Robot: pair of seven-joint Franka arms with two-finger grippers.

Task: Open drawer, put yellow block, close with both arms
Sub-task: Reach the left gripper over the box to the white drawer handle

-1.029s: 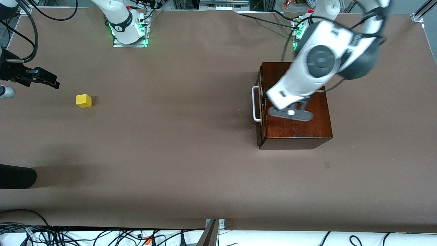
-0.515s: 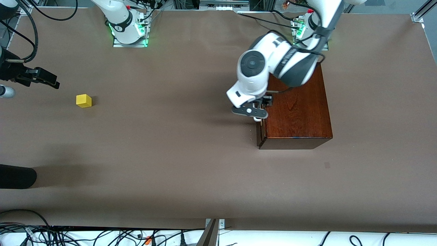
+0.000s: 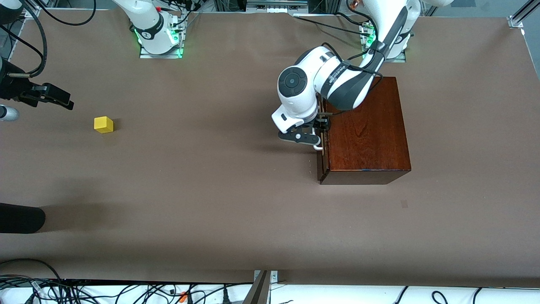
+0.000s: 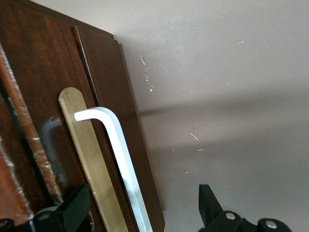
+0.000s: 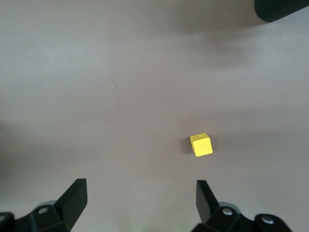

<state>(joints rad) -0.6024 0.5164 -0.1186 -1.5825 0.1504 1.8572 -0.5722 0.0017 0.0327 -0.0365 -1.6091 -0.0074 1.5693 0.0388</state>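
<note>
The mahogany box [image 3: 365,126] stands toward the left arm's end of the table. Its drawer [image 4: 128,140] looks closed or barely ajar, with the dark front and white handle [image 3: 317,147] facing the table's middle. My left gripper [image 3: 319,134] is open at the drawer front. In the left wrist view its fingers [image 4: 72,212] straddle the white handle [image 4: 120,154], and the gripper [image 4: 140,208] grips nothing. The yellow block [image 3: 103,124] lies on the table toward the right arm's end. My right gripper [image 3: 63,102] hovers open and empty beside it. The block [image 5: 201,144] shows ahead of the right gripper [image 5: 140,203].
A black cylinder [image 3: 21,217] lies at the table's edge toward the right arm's end, nearer the front camera than the block; it also shows in the right wrist view [image 5: 285,9]. Cables [image 3: 126,291] run along the front edge. Brown table [image 3: 211,169] lies between block and box.
My left arm has swung from over the box top down to the drawer front, bringing its open gripper around the handle. The right arm and the yellow block have not moved.
</note>
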